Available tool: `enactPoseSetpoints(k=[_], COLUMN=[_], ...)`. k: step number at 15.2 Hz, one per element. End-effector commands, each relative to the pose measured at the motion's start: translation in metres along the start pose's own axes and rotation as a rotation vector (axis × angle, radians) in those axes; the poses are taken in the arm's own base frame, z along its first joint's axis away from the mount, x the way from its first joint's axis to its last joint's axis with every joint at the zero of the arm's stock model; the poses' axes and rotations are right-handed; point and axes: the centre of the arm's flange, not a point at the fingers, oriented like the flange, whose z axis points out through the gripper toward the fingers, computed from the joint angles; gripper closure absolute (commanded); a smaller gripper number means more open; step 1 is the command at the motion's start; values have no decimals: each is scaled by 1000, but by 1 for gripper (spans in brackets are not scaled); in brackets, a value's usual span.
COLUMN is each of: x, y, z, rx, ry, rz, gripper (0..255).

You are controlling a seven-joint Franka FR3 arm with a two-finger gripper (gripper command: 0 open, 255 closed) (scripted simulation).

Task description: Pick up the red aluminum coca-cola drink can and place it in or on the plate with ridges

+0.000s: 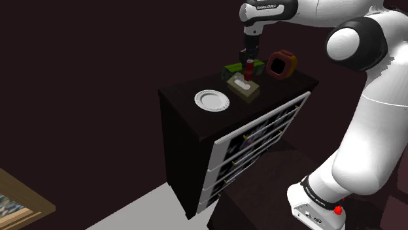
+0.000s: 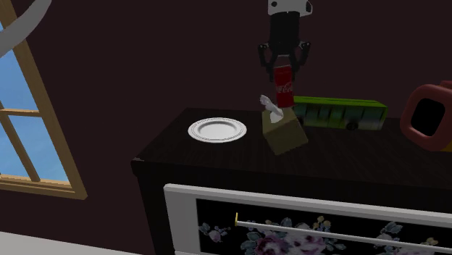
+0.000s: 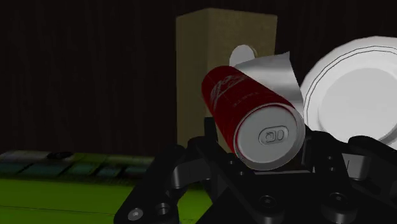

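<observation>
A red cola can point(image 2: 283, 85) with a silver top hangs in the air, clasped between the black fingers of my gripper point(image 2: 283, 69). It is just above a tan tissue box point(image 2: 284, 130) on the dark dresser top. In the shoulder view the can point(image 1: 249, 67) and gripper point(image 1: 248, 60) are at the back of the dresser. The white ridged plate point(image 2: 216, 130) lies flat toward the second exterior view's left of the tissue box, with nothing on it. In the wrist view the can point(image 3: 248, 105) sits tilted between the fingers, with the plate point(image 3: 356, 95) beyond it.
A long green box point(image 2: 339, 114) lies behind the tissue box, and a red hollow object point(image 2: 429, 116) stands at the dresser's far end. The dresser point(image 1: 183, 95) has black floral drawer fronts with white edges. The plate point(image 1: 212, 100) is near the left end.
</observation>
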Motion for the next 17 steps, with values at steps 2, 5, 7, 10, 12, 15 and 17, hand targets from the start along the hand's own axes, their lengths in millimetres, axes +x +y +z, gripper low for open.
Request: enactPoseSetpoints(k=[2, 5, 7, 10, 12, 15, 17], x=[10, 19, 25, 33, 39, 46, 47], y=[-42, -80, -105, -143, -168, -193, -194], z=[-2, -8, -13, -20, -24, -23, -13], rx=[5, 5, 5, 5, 5, 5, 5], ry=[-13, -13, -13, -13, -13, -13, -13], rz=[-3, -3, -3, -3, -3, -3, -3], gripper=[255, 255, 255, 255, 255, 255, 255])
